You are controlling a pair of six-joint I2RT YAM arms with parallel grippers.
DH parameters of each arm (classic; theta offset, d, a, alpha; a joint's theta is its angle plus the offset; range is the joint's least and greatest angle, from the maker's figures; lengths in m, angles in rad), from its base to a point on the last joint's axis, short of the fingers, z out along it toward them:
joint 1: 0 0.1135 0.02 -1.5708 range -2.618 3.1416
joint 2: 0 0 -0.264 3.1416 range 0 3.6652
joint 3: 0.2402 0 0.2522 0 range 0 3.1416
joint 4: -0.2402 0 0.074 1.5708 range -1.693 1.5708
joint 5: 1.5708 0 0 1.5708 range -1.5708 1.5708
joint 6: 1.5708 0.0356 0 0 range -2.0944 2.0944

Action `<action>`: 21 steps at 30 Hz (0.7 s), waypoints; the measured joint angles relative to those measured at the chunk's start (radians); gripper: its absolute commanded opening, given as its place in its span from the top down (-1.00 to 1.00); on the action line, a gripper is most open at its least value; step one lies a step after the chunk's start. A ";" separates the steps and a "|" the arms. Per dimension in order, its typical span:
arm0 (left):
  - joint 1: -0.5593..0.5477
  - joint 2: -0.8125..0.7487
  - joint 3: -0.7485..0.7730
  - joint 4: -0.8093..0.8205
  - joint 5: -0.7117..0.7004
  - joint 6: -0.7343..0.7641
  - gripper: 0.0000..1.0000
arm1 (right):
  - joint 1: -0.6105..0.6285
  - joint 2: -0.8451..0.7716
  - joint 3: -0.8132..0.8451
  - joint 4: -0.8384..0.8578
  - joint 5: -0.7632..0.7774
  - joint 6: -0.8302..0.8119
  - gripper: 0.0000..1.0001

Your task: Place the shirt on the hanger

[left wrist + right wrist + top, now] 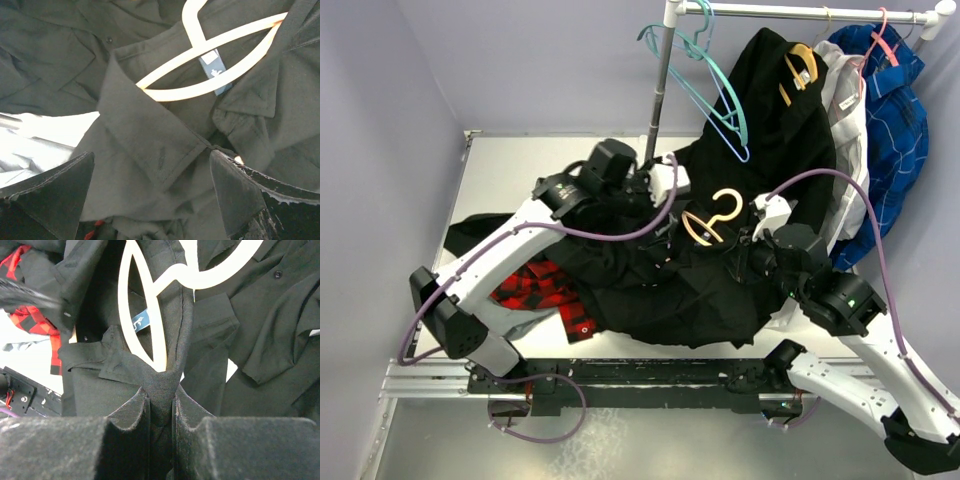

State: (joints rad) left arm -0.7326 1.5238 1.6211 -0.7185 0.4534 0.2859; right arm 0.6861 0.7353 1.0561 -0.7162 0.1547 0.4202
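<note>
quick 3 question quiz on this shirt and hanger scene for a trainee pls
1. True or false: the right hand is shut on a fold of the shirt.
2. The left hand, close to the hanger, is: A open; B shut on the collar; C shut on a sleeve.
3. Fill in: the spare hangers on the rail are ___ in colour.
Key: 1 true; 2 A; 3 teal.
</note>
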 measured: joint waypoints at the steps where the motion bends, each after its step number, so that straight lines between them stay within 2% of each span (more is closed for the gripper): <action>1: -0.025 0.017 0.006 0.002 -0.036 -0.006 -0.98 | 0.000 -0.003 -0.004 0.006 0.002 0.005 1.00; 5: -0.109 0.078 0.056 0.007 -0.136 -0.011 -0.98 | 0.000 -0.018 -0.013 0.016 0.011 0.015 1.00; 13: -0.164 0.116 0.125 0.008 -0.213 -0.019 -0.99 | 0.000 -0.018 -0.014 0.018 0.012 0.021 1.00; 14: -0.166 0.118 0.127 0.007 -0.220 -0.021 -0.94 | 0.000 -0.016 -0.014 0.019 0.012 0.022 1.00; 17: -0.168 0.125 0.127 0.007 -0.254 -0.035 -0.57 | 0.000 -0.016 -0.017 0.021 0.012 0.024 1.00; 19: -0.169 0.129 0.124 0.008 -0.281 -0.042 -0.53 | 0.000 -0.016 -0.017 0.023 0.011 0.026 1.00; 21: -0.171 0.129 0.114 0.008 -0.304 -0.043 -0.57 | 0.000 -0.016 -0.017 0.027 0.010 0.027 1.00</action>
State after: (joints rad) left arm -0.9035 1.6524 1.7348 -0.7101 0.1493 0.2424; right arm 0.6861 0.7197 1.0389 -0.6891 0.1650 0.4469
